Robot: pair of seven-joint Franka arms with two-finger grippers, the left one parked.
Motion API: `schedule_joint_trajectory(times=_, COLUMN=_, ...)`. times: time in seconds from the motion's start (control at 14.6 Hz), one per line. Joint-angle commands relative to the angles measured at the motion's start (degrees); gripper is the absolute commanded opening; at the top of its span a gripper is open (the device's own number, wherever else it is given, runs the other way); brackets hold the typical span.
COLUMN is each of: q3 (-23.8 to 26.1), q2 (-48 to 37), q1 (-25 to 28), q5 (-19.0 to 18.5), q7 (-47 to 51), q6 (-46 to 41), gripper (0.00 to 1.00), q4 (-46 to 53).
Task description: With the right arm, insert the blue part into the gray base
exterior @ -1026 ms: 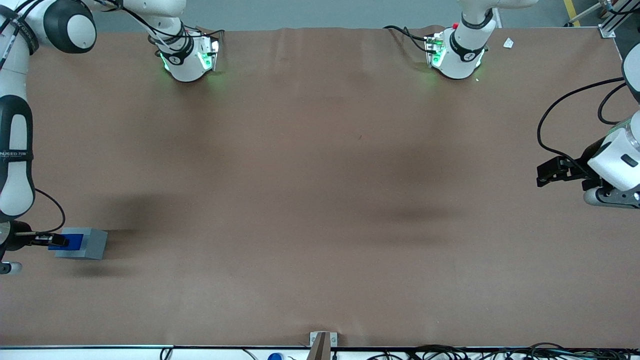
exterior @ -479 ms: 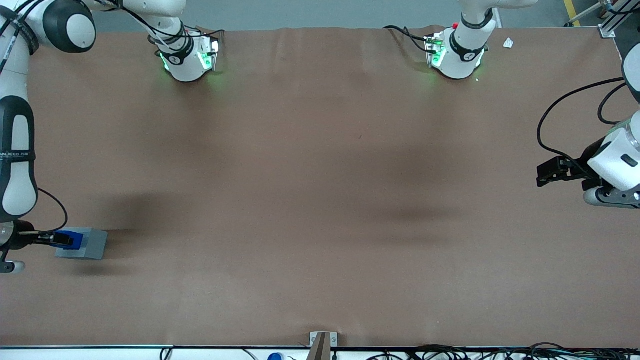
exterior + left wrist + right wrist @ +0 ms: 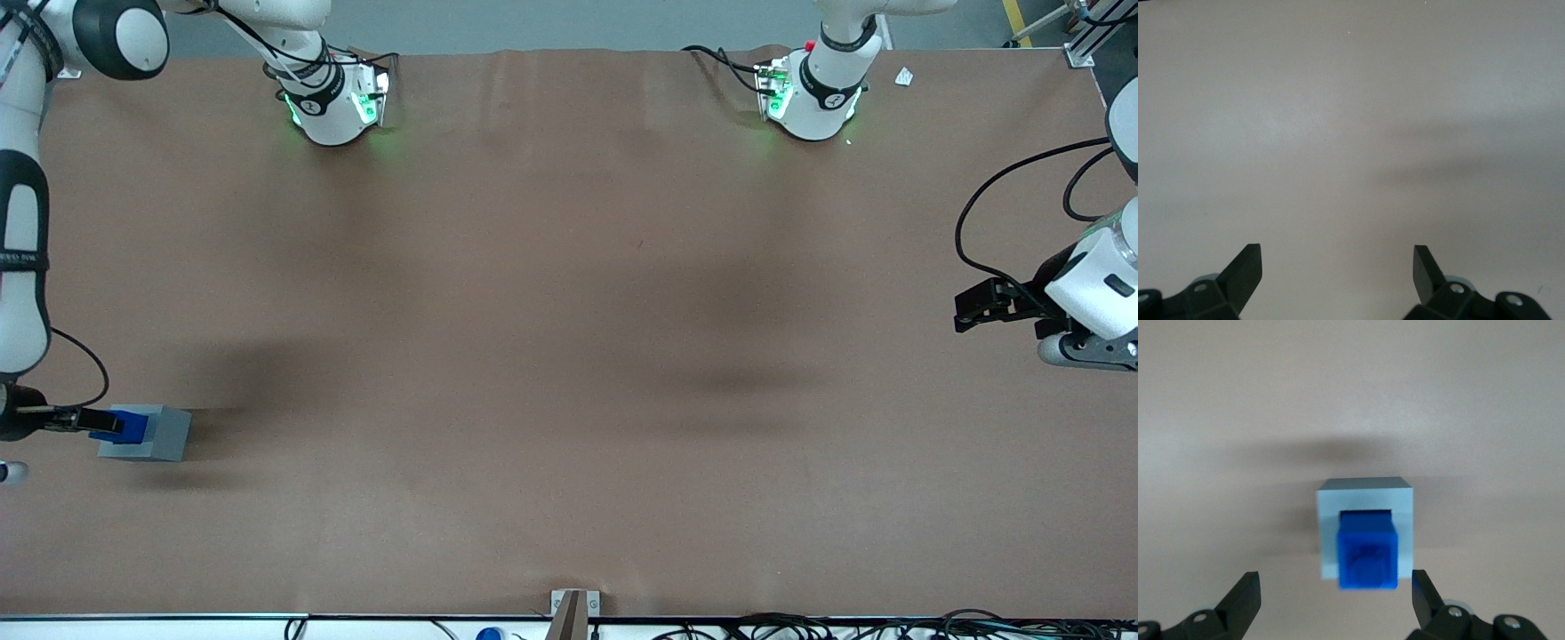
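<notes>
The gray base (image 3: 165,433) sits on the brown table at the working arm's end. The blue part (image 3: 133,425) stands in the recess in its top face and sticks up above it. In the right wrist view the blue part (image 3: 1367,557) sits in the gray base (image 3: 1365,495), between and ahead of the spread fingers. The right arm's gripper (image 3: 100,420) (image 3: 1335,577) is open and empty, above the blue part and holding nothing.
The brown table surface (image 3: 569,356) stretches toward the parked arm's end. Two arm bases with green lights (image 3: 333,102) (image 3: 813,98) stand farthest from the front camera. A small bracket (image 3: 573,609) sits at the table's near edge.
The right arm and its gripper have risen a little. The blue part and gray base have stayed in place.
</notes>
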Motion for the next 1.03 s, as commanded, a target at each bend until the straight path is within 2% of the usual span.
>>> schedule_joint_trajectory(times=0.0, q3=0.29, q2=-7.42, q1=0.61, q5=0.18, q7=1.37, q6=-4.08, gripper=1.00, q4=-3.78)
schedule_joint_trajectory(times=0.14, q3=0.29, q2=-11.38, q1=1.23, q5=0.18, q7=1.55, q6=-6.72, gripper=1.00, q4=-5.53)
schedule_joint_trajectory(times=0.62, q3=0.20, q2=-33.43, q1=5.80, q5=0.00, q7=2.34, q6=-7.87, gripper=1.00, q4=-22.92)
schedule_joint_trajectory(times=0.96, q3=0.29, q2=-38.63, q1=8.17, q5=-0.61, q7=6.81, q6=-14.02, gripper=1.00, q4=-23.82)
